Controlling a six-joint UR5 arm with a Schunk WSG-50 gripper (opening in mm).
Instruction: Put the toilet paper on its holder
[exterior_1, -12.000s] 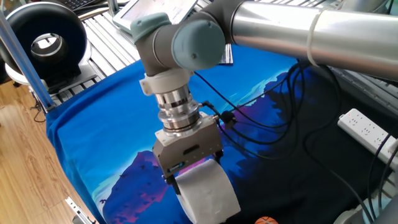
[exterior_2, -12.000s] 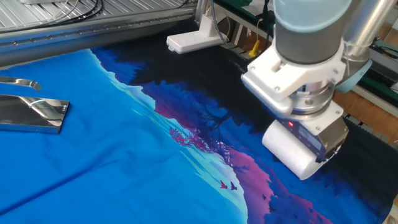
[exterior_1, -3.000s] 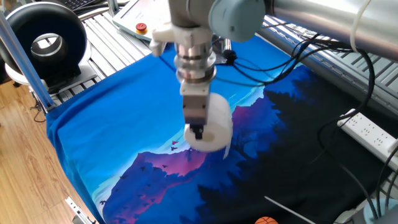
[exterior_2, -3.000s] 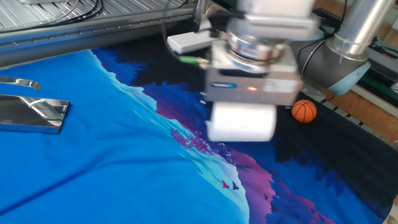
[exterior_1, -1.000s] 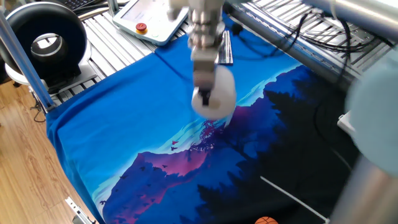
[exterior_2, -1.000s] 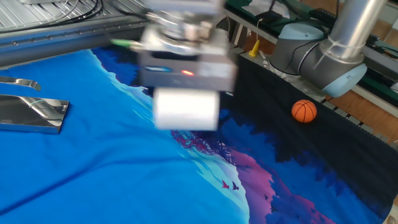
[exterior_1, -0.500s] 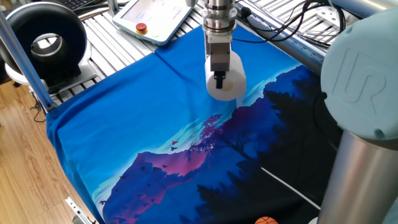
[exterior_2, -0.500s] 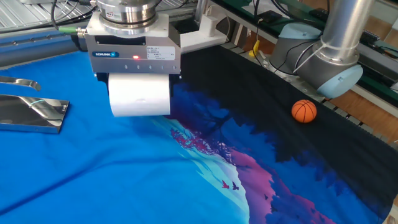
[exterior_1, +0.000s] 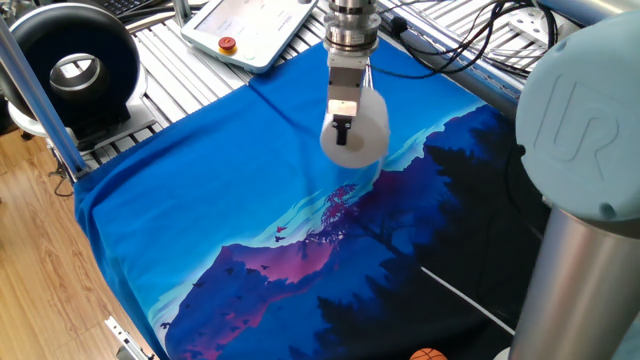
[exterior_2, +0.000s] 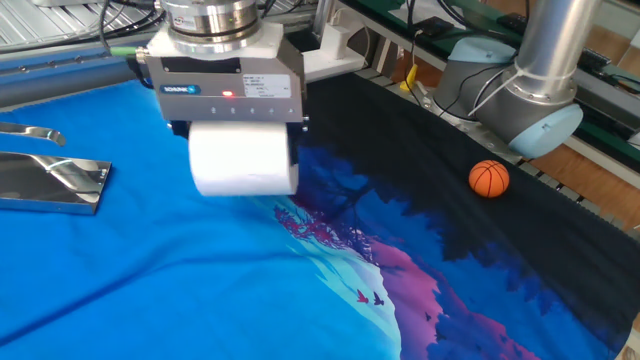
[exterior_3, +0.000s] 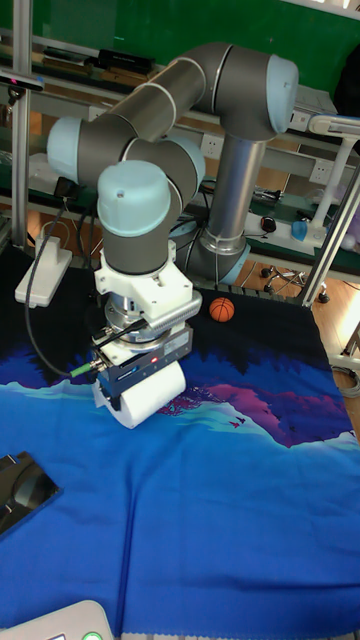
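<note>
The toilet paper (exterior_2: 243, 158) is a white roll held lying on its side a little above the blue cloth, also seen in one fixed view (exterior_1: 360, 135) and the tall view (exterior_3: 150, 393). My gripper (exterior_2: 243, 150) is shut on the roll, with one finger at each end. The holder (exterior_2: 52, 184) is a shiny silver stand with a flat base on the cloth, well to the left of the roll and apart from it. Its thin arm (exterior_2: 30, 132) sticks out above the base. In the tall view the holder (exterior_3: 20, 490) lies at the lower left edge.
An orange ball (exterior_2: 489, 178) rests on the dark part of the cloth by the arm's base (exterior_2: 530, 95). A large black ring device (exterior_1: 70, 65) and a pendant with a red button (exterior_1: 250, 25) sit beyond the cloth. A white power strip (exterior_2: 310, 65) lies at the back.
Over the earlier frames the gripper carried the roll across the cloth toward the holder's end. In the last half second it shifted slightly and turned a little, still gripping the roll.
</note>
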